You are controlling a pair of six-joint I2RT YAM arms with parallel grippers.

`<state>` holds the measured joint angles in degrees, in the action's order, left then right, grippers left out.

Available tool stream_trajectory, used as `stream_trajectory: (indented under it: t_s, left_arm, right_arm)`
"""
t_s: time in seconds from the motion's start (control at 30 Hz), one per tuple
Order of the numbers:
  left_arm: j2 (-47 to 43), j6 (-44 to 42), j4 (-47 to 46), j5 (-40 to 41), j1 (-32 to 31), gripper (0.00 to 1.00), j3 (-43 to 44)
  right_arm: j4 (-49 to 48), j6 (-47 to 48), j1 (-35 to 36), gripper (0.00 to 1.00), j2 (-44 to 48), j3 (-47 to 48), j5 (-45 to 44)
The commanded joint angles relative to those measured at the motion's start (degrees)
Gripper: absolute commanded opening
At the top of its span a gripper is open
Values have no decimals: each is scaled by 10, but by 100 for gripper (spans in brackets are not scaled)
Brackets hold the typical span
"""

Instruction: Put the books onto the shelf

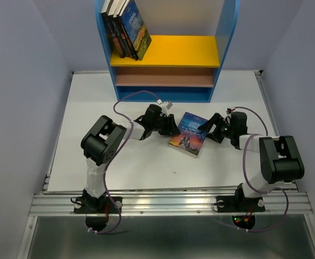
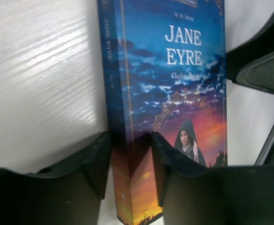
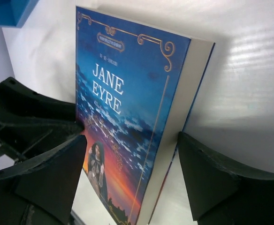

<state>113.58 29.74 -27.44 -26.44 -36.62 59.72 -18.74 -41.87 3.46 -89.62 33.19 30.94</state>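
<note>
Left gripper (image 2: 130, 161) is closing on the spine edge of the Jane Eyre book (image 1: 189, 134), held near the middle of the worktop (image 1: 93, 108); right gripper (image 3: 132, 176) is spread astride its page edge. Other books (image 1: 126, 29) are stood on the shelf (image 1: 179, 51).

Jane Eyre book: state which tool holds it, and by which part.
Blue Jane Eyre paperback: the left tool straddles its spine near the bottom, fingers close against it; whether it grips cannot be told. The right tool brackets the page edge, open.

Glossy paper cover noted on Jane Eyre book (image 2: 174, 93); table (image 2: 43, 70) wood-grained, slight sheen; fingers (image 2: 80, 173) matt black plastic.
</note>
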Motion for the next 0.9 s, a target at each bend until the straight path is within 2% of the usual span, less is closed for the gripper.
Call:
stream_trajectory:
  t_s: [0.0, 0.03, 0.17, 0.27, 0.37, 0.57, 0.7, 0.73, 0.87]
  left_arm:
    - [4, 5, 22, -30, -19, 43, -2]
    - [2, 6, 27, -26, -20, 30, -3]
    - [-6, 8, 32, -15, -24, 17, -7]
    - [-10, 10, 34, -9, -26, 13, -10]
    - [-7, 10, 35, -10, -27, 12, -9]
    - [-1, 9, 35, -18, -29, 11, -4]
    - [-4, 11, 37, -16, -30, 10, -5]
    - [-6, 12, 38, -13, -30, 10, -6]
    - [-7, 9, 40, -14, -30, 9, -8]
  right_arm:
    - [-14, -30, 10, 79, 17, -23, 97]
    - [-14, -30, 10, 73, 29, -19, 103]
    - [-10, -37, 10, 66, 85, -4, 119]
    - [-9, -45, 10, 66, 110, 0, 128]
    - [-9, -45, 16, 64, 114, -1, 131]
    - [-80, -81, 29, 63, 70, -11, 156]
    - [-7, -45, 41, 63, 52, 12, 100]
    - [34, -27, 41, 63, 51, 18, 59]
    - [82, -13, 52, 48, 51, 35, 2]
